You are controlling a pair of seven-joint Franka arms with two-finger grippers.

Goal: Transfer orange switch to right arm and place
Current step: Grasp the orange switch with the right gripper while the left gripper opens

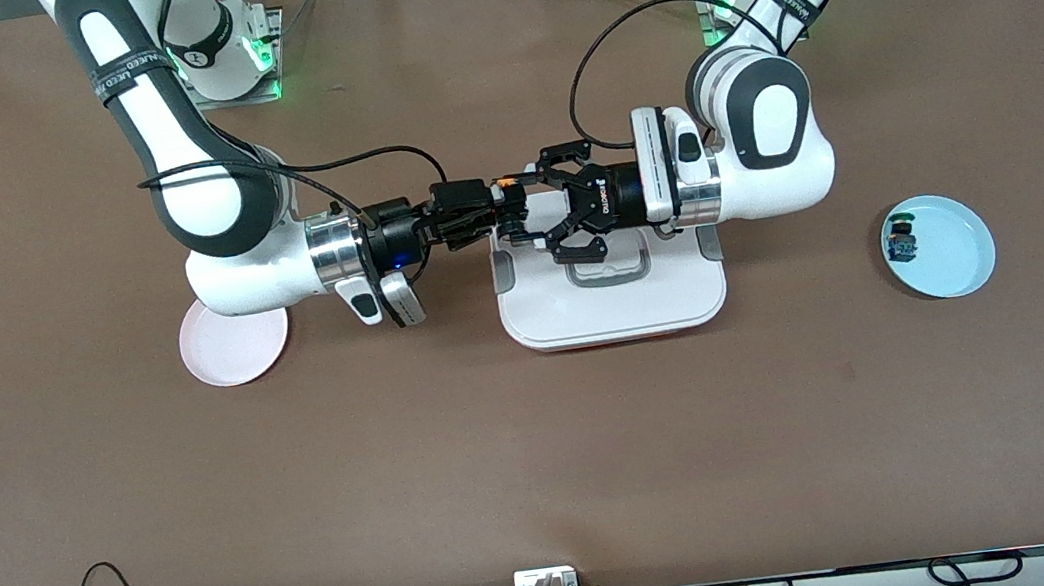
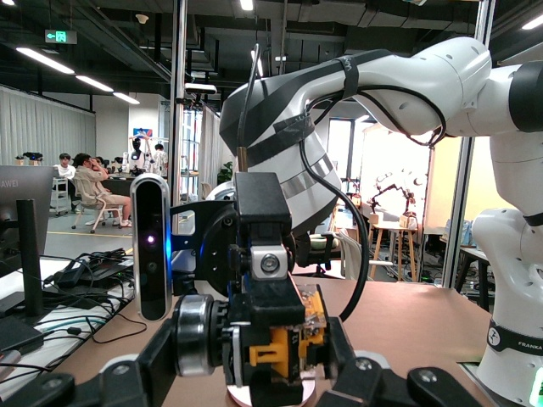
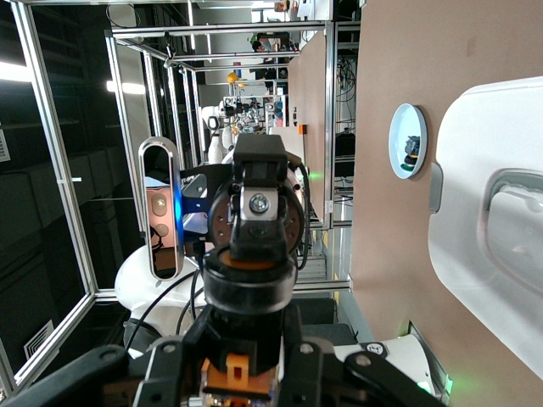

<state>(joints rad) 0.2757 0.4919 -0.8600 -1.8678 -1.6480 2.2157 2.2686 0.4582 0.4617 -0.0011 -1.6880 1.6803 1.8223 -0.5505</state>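
I saw the orange switch (image 1: 508, 177), a tiny black body with an orange cap, held in the air over the white tray (image 1: 613, 311), caught between both pincers. The left gripper (image 1: 540, 212) was clenched on it, and the right gripper (image 1: 504, 204) had clamped on too. A pink plate (image 1: 232, 349) lay under the right arm (image 1: 196, 190); a blue plate (image 1: 952, 246) carried another small switch (image 1: 900, 240).

We see a matt brown table top (image 1: 543, 452), smooth. White tray (image 1: 613, 306) looks like glossy moulded plastic. Pink plate (image 1: 232, 351) and blue plate (image 1: 955, 251) are smooth, slightly shiny. Arm shells (image 1: 772, 159) are glossy white plastic, with a polished metal wrist ring (image 1: 335, 249).
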